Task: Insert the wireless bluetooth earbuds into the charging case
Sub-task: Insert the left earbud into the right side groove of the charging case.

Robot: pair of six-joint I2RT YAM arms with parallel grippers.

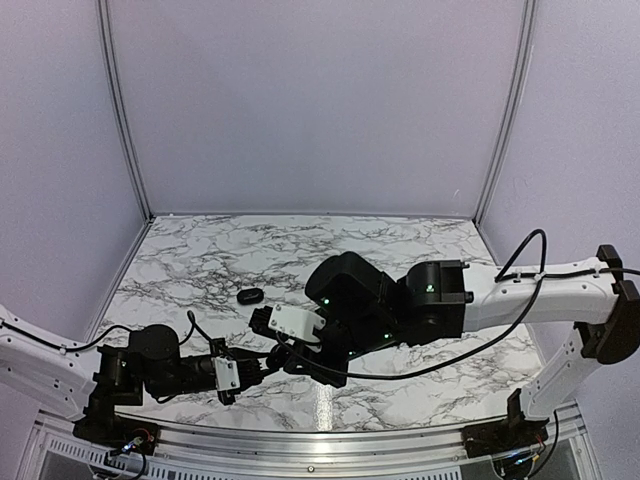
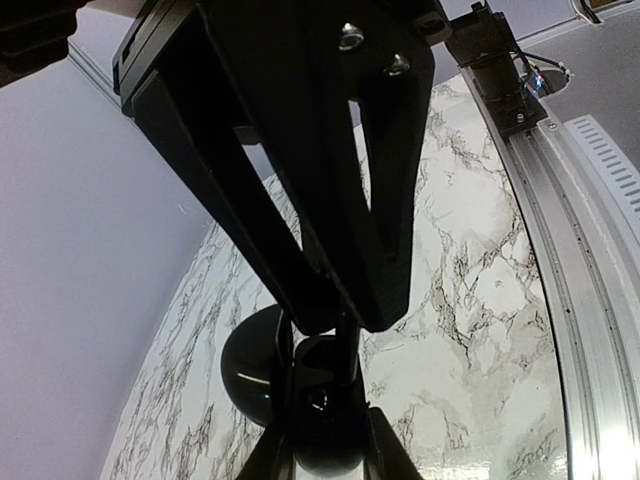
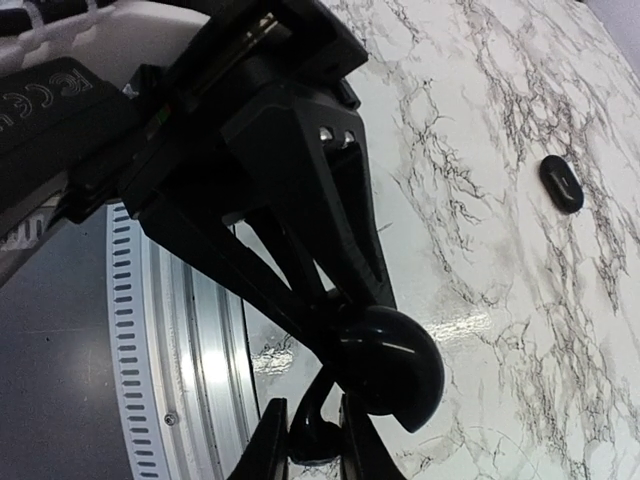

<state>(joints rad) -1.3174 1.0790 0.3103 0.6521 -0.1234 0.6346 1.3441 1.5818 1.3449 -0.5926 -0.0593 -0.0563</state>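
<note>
Here, over the near middle of the white, grey-veined marble table (image 1: 200, 250), the two black arms meet tip to tip. The right end effector (image 3: 340, 322) reaches in from the right and pinches a glossy black rounded charging case (image 3: 395, 368), which is held above the marble close to the ribbed aluminium rail (image 1: 330, 440) at the near edge. The left end effector (image 2: 335, 322) comes in from the left with its fingers closed on the case as well. A small black oval piece (image 1: 251, 295), likely one of the wireless bluetooth earbuds, lies alone on the marble just far-left of the meeting fingers.
</note>
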